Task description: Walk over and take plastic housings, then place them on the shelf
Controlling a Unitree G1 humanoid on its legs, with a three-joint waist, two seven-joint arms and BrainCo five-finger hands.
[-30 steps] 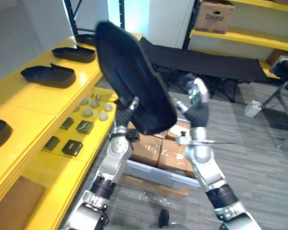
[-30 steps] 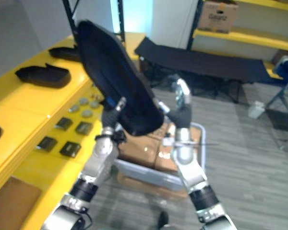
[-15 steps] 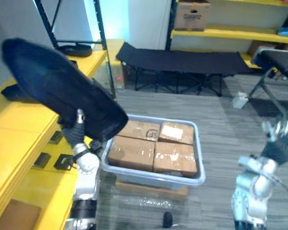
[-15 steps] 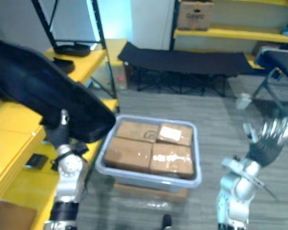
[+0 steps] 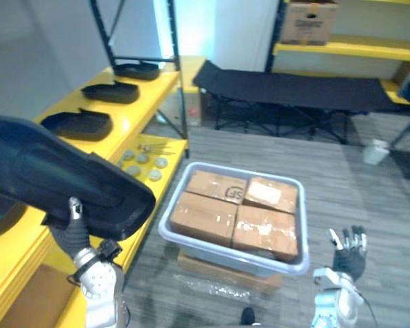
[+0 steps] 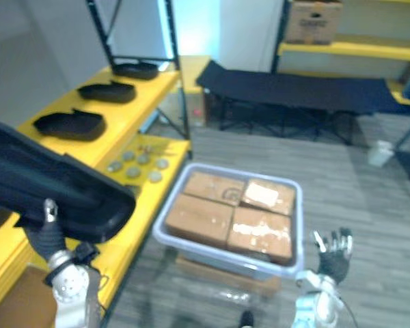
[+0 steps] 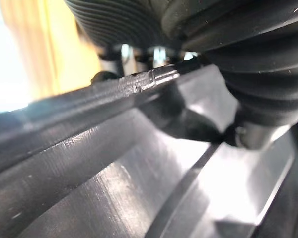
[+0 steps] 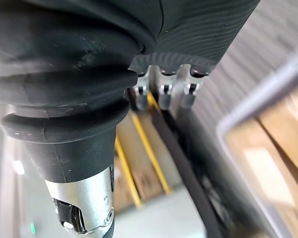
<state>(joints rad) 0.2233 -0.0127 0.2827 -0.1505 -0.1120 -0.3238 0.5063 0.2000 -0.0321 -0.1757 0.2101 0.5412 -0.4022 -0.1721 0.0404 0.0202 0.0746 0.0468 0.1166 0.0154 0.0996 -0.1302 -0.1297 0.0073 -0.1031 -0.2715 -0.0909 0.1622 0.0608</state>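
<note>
A large black plastic housing (image 5: 55, 181) hangs nearly flat at the left, over the edge of the yellow shelf (image 5: 126, 116). My left hand (image 5: 74, 236) is under its near edge, shut on it; the left wrist view shows the housing's rim (image 7: 139, 84) and grey inner face up close. My right hand (image 5: 346, 256) is low at the right, apart from the housing, open with fingers (image 8: 161, 91) straight. Three more black housings (image 5: 76, 123) lie in a row on the shelf's top.
A grey bin (image 5: 240, 172) of cardboard boxes (image 5: 212, 219) stands on the floor between my arms. Small round parts (image 5: 142, 160) lie on the lower yellow ledge. A black folding cot (image 5: 294, 85) and a far yellow shelf with a carton (image 5: 311, 20) stand behind.
My right hand has let go of the housing and dropped low to the right. The left hand alone has swung the housing left and tipped it flatter, towards the shelf. The camera has shifted.
</note>
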